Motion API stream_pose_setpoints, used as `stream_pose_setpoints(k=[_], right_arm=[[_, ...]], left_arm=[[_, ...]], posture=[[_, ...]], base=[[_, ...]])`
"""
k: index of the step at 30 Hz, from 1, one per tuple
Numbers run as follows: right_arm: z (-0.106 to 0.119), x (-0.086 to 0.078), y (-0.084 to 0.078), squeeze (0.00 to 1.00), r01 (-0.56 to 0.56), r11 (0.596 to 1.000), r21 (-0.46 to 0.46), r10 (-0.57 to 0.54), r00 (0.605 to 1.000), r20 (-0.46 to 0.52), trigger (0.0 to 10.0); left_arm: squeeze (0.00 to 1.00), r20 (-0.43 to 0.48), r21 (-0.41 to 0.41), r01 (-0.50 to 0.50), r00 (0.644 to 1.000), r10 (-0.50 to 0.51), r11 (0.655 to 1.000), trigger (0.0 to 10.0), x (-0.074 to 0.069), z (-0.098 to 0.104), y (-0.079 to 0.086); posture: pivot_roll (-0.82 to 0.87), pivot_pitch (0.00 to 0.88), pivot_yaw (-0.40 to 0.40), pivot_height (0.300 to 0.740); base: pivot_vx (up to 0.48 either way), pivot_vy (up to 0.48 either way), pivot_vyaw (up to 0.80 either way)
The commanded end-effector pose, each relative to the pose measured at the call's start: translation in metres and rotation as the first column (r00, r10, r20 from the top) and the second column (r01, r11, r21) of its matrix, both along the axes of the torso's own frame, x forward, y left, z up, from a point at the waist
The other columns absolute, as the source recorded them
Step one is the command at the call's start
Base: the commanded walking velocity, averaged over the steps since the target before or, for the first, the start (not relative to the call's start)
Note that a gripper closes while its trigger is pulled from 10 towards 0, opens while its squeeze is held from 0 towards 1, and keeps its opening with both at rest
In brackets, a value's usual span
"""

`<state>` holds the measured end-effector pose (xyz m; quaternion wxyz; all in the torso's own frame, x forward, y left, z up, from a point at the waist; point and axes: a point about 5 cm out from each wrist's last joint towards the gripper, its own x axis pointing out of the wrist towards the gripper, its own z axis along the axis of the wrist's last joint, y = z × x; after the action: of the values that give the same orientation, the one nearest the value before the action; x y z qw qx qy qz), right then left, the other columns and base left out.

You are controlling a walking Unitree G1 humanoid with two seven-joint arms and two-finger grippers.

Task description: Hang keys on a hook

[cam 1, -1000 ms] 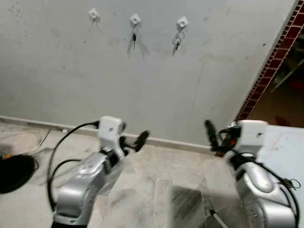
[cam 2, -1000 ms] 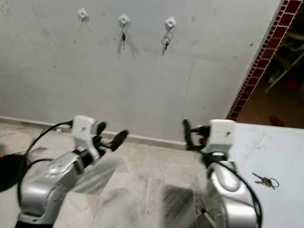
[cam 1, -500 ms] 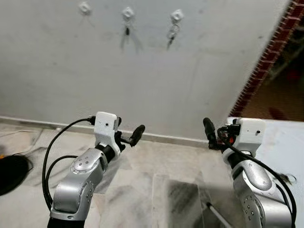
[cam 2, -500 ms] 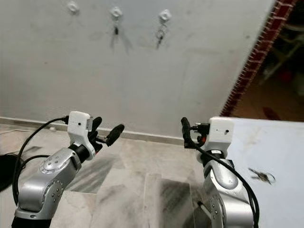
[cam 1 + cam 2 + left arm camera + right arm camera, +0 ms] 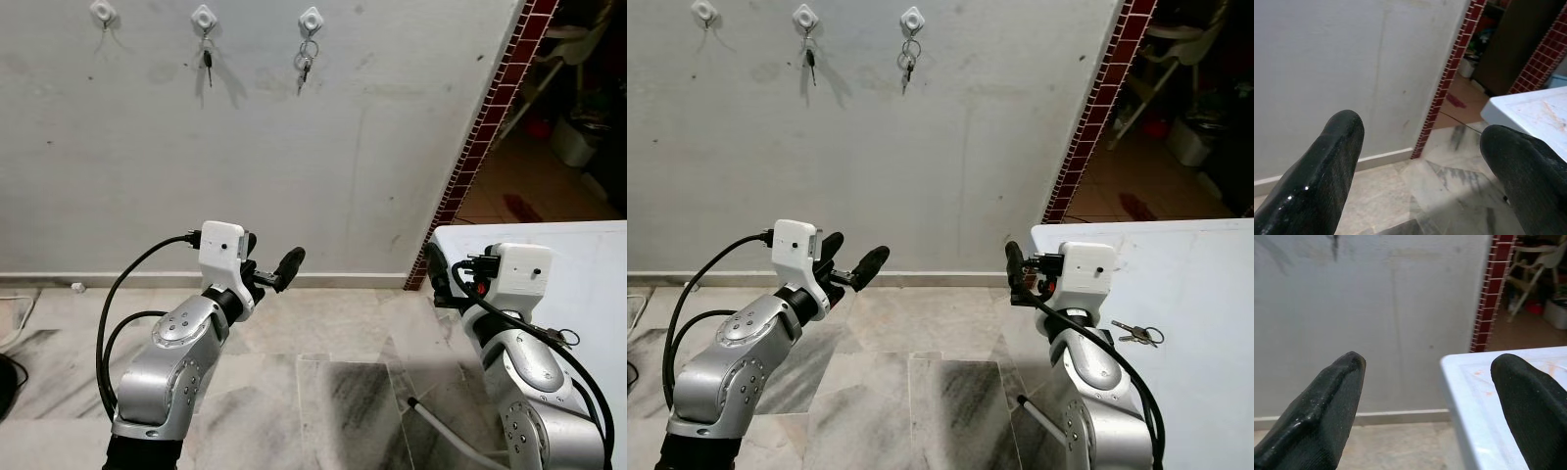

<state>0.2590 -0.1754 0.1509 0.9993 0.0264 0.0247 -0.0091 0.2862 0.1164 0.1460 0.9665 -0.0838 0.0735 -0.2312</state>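
- Right eye view: a bunch of keys [image 5: 1136, 334] lies flat on the white bench [image 5: 1205, 294], just beside the right arm and well apart from the wall; judged from this, the pick-up is not yet done.
- Left gripper [image 5: 854, 262]: raised in front of the body, fingers spread wide, holding nothing.
- Right gripper [image 5: 1013, 266]: raised near the bench corner; the right wrist view shows its fingers [image 5: 1322, 416] set wide apart with nothing between them.
- Wall count: three white hooks. The left hook [image 5: 102, 12] is bare; the middle hook [image 5: 204, 17] carries one dark key; the right hook [image 5: 311, 20] carries a ring of keys.
- Remaining, as judged: grasp the bench keys, carry them to the wall, and hang them, the bare left hook being the likely place.
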Motion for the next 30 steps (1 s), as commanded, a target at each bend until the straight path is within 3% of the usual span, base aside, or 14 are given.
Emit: stream_pose_setpoints(k=[1, 30], right_arm=[[0.0024, 0.0011, -0.0042, 0.0, 0.02, 1.0, -0.022, -0.021, 1.0, -0.004, 10.0], [0.001, -0.0038, -0.0127, 0.0, 0.055, 0.997, -0.053, -0.057, 0.998, -0.037, 10.0]], left_arm=[[0.0, -0.004, -0.001, 0.007, 1.0, -0.007, 1.0, 10.0, 0.0004, -0.002, -0.0015], [0.0, -0.003, 0.028, -0.036, 0.999, 0.036, 0.999, 10.0, 0.0071, -0.0048, -0.0007]], posture=[[0.07, 0.0, -0.052, 0.74], [0.05, 0.0, -0.065, 0.74]], base=[[0.0, 0.0, -0.76], [0.0, 0.0, -0.76]])
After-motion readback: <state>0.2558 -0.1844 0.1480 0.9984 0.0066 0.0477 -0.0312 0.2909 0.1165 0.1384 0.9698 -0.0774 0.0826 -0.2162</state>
